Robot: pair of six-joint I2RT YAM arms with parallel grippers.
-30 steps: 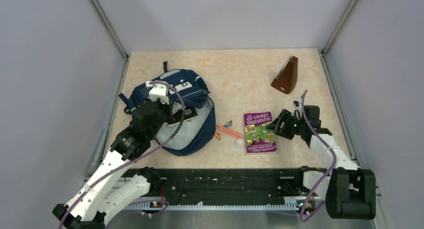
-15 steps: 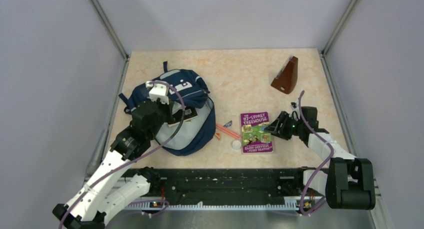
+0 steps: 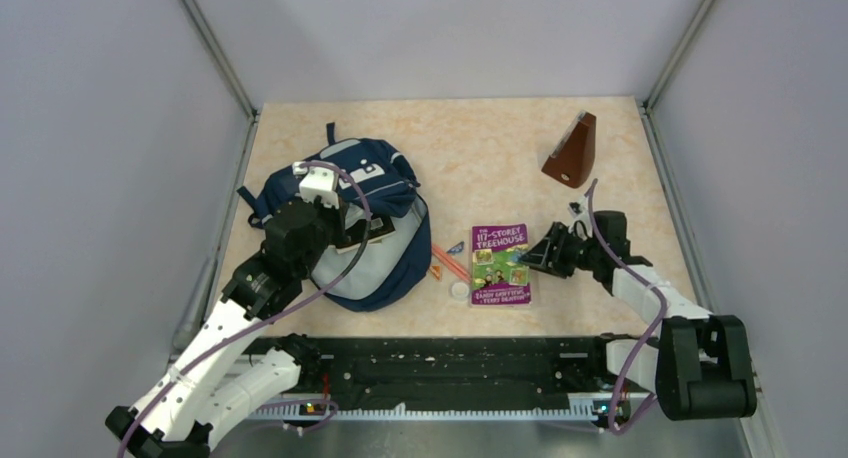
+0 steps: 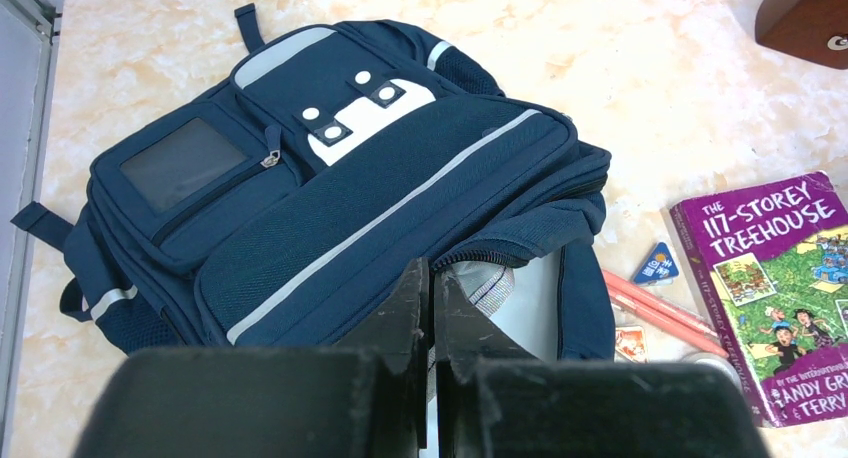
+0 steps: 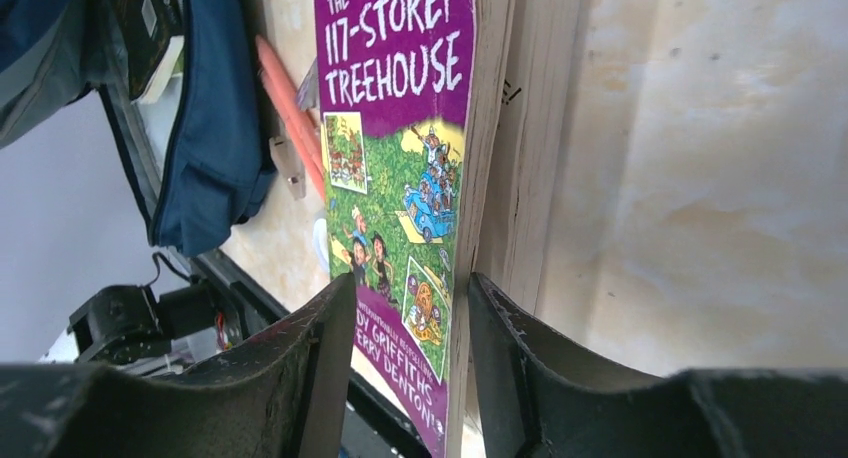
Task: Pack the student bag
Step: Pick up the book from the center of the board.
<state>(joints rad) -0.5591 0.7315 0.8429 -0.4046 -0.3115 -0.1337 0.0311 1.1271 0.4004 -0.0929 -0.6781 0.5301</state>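
Observation:
The student bag (image 3: 375,183) lies flat at the left, navy with grey stripes, its mouth open and pale lining showing; it also shows in the left wrist view (image 4: 330,198) and the right wrist view (image 5: 215,168). My left gripper (image 3: 345,228) is shut on the zipper edge of the bag's opening (image 4: 432,278). A purple book (image 3: 500,266) lies right of the bag, its right edge tipped up. My right gripper (image 3: 540,256) holds that edge, one finger on the cover and one under the pages (image 5: 410,308).
Between bag and book lie orange pencils (image 3: 455,261), a small blue triangle (image 3: 456,246), a small orange card (image 3: 436,272) and a white round piece (image 3: 459,290). A brown wedge-shaped object (image 3: 573,153) stands at the back right. A dark flat item (image 3: 365,233) sits inside the bag.
My right gripper has moved left toward the bag and the book has slid left with it, now touching the white round piece. The left arm and bag have not moved.

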